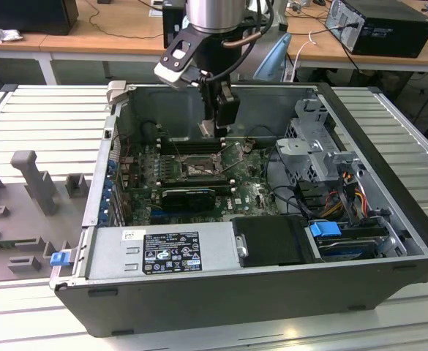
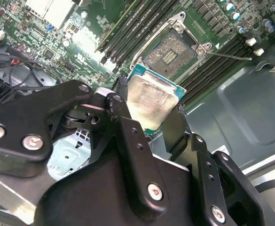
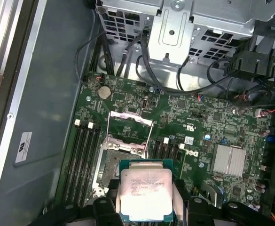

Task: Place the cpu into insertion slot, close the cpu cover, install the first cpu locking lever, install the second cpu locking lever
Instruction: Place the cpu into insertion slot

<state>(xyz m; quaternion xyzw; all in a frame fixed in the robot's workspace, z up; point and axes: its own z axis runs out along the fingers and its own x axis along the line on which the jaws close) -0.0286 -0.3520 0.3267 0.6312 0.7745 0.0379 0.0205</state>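
Note:
My gripper hangs inside the open computer case, above the motherboard, and is shut on the cpu. The cpu's pale silver face sits between the two black fingers. The insertion slot lies uncovered on the board just beyond the held chip, and its dark square with a silvery rim is also seen in the second wrist view. The cpu cover is swung open past the slot. Thin wire locking levers stick out beside the socket, unlatched.
Long black memory slots flank the socket on both sides. A black card lies in front of it. The metal drive cage with cables stands at the exterior view's right, and the power supply fills the near side.

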